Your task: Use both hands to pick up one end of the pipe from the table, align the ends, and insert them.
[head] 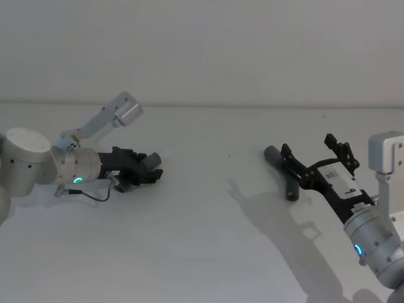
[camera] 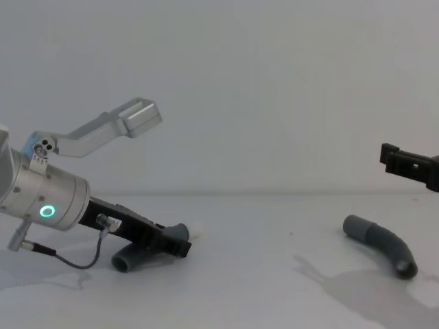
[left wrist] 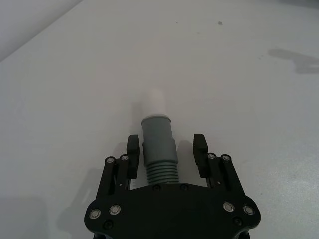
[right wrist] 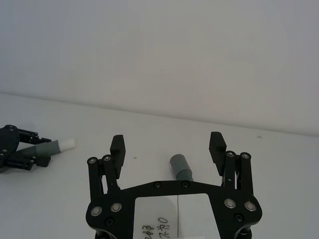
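The left claw [left wrist: 165, 149] angles downward from its silver wrist [camera: 65, 195], green ring [camera: 46, 211] lit, fingers slightly parted. The right claw [right wrist: 168, 146] is raised higher, pointing forward, fingers spread wide.

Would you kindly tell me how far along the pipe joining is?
Nothing joined yet. The left end effector straddles the dark-grey ribbed plug-tipped hose piece, jaws open. The open right end effector hangs above the curved grey socket hose piece. Left: grasp, lift, align, insert.
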Available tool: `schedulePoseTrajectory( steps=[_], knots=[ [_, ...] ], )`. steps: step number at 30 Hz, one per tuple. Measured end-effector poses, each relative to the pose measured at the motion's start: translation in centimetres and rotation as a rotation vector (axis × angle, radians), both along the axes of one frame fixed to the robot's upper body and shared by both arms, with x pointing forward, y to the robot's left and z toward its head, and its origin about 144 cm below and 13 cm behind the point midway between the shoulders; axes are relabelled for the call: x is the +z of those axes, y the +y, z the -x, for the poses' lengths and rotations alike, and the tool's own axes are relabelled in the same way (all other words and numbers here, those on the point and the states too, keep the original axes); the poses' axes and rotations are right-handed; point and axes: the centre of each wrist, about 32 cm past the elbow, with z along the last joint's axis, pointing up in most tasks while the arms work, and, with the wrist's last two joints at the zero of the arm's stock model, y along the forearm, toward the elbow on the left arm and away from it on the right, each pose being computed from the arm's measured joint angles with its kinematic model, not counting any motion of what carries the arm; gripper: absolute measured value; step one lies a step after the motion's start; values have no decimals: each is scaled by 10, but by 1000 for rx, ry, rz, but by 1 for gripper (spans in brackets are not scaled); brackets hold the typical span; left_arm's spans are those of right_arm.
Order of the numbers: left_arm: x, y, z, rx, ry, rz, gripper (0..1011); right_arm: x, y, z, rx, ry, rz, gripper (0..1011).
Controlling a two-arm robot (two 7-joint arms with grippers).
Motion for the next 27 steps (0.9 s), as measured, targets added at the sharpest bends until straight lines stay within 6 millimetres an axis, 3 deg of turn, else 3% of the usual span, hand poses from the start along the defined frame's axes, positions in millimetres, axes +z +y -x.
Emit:
schedulePoseTrajectory(
  steps=[27],
  knots=[
    [0, 0, 0, 0, -1, -3, 486, 0, 0, 0, 0, 0, 0, 1001]
  ],
)
